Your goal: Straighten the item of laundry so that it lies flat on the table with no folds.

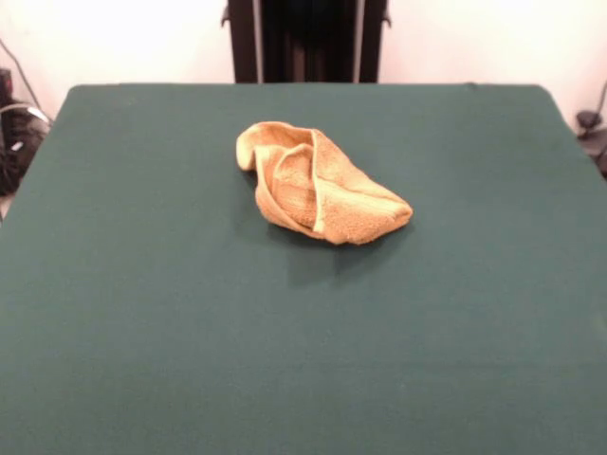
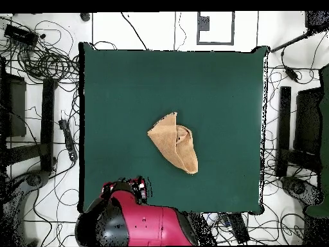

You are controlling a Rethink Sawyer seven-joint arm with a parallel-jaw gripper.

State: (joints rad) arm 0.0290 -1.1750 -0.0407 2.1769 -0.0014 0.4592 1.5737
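The item of laundry (image 1: 318, 185), a small golden yellow-orange towel, lies crumpled and folded over itself near the middle of the dark green table (image 1: 142, 303), with a paler hem curling across its top. In the overhead view the towel (image 2: 173, 143) is a folded wedge near the centre of the table (image 2: 128, 83). My red arm (image 2: 138, 222) is drawn back over the table's bottom-left edge, well away from the towel. Its end, the gripper (image 2: 136, 187), shows only as a small dark and red shape just inside that edge. The front view shows no gripper.
The black pedestal (image 1: 305, 38) stands behind the table's far edge. Many cables (image 2: 45, 58) and dark stands (image 2: 283, 128) lie on the white floor around the table on all sides.
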